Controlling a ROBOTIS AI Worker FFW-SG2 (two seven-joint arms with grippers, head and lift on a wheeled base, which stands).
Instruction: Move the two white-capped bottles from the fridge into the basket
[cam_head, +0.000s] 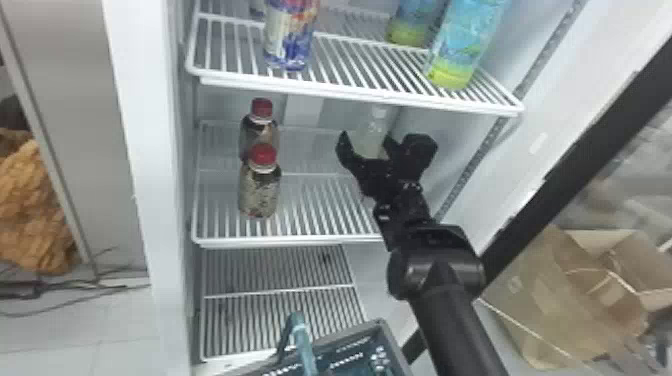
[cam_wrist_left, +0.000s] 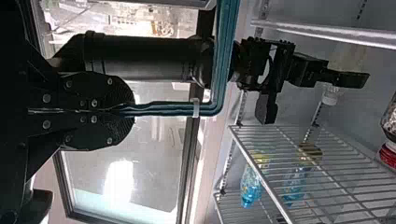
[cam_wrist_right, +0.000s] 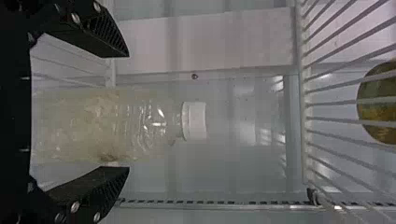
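Blk jointed R arm (cam_head: 445, 280) up front, in from btm edge of head view. Its R gripper (cam_head: 367, 142) is open, fingers spread around the clear plastic btl w/ wht cap (cam_head: 371, 127), gap on one side wider than the other. Btl's on the fridge mid shelf (cam_head: 300, 239), R half, under the upper shelf's wht front edge (cam_head: 350, 92). L gripper (cam_wrist_left: 133, 112) clamped on the teal handle (cam_wrist_left: 159, 109) of the gry-rimmed basket (cam_head: 350, 333), below mid shelf; can't tell contents. Two dk btls w/ red caps (cam_head: 260, 192) share mid shelf, L side, well apart from R gripper. Upper shelf: blue/red patterned container (cam_head: 290, 37), blue containers w/ yel-grn bases (cam_head: 465, 45).
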